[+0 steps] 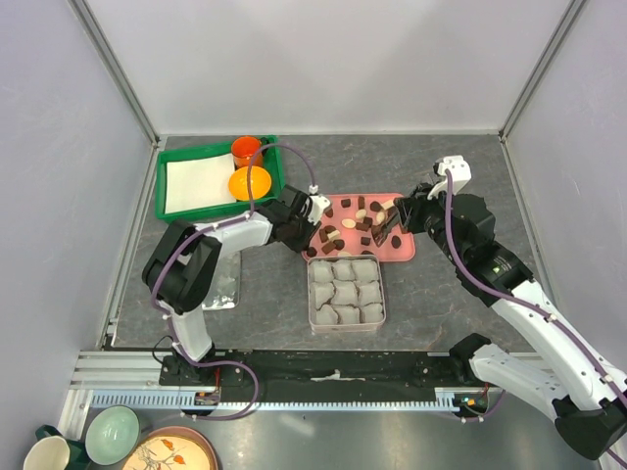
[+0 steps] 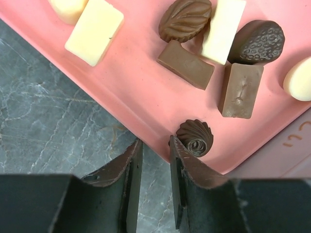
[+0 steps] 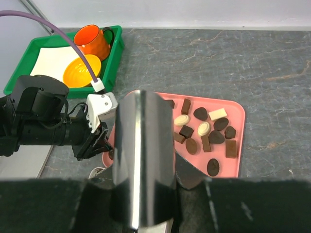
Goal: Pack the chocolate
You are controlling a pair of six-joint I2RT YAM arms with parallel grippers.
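Note:
The chocolate (image 1: 358,223), dark brown and cream pieces, lies on a pink tray (image 1: 400,250). The square tin (image 1: 313,294) with grey paper cups stands just in front of it. My left gripper (image 1: 315,223) is at the tray's left corner. In the left wrist view the gripper (image 2: 154,145) has its jaws a narrow gap apart and empty, over the table, beside a swirl chocolate (image 2: 194,137). My right gripper (image 1: 392,227) hangs over the tray's right side. In the right wrist view the gripper (image 3: 146,162) is shut on a shiny metal piece (image 3: 143,126) that hides part of the tray (image 3: 233,114).
A green tray (image 1: 167,166) at the back left holds a white sheet, an orange mug (image 1: 245,149) and an orange bowl (image 1: 250,182). A silver lid (image 1: 227,282) lies left of the tin. Bowls and a mug (image 1: 108,436) stand below the table's near edge.

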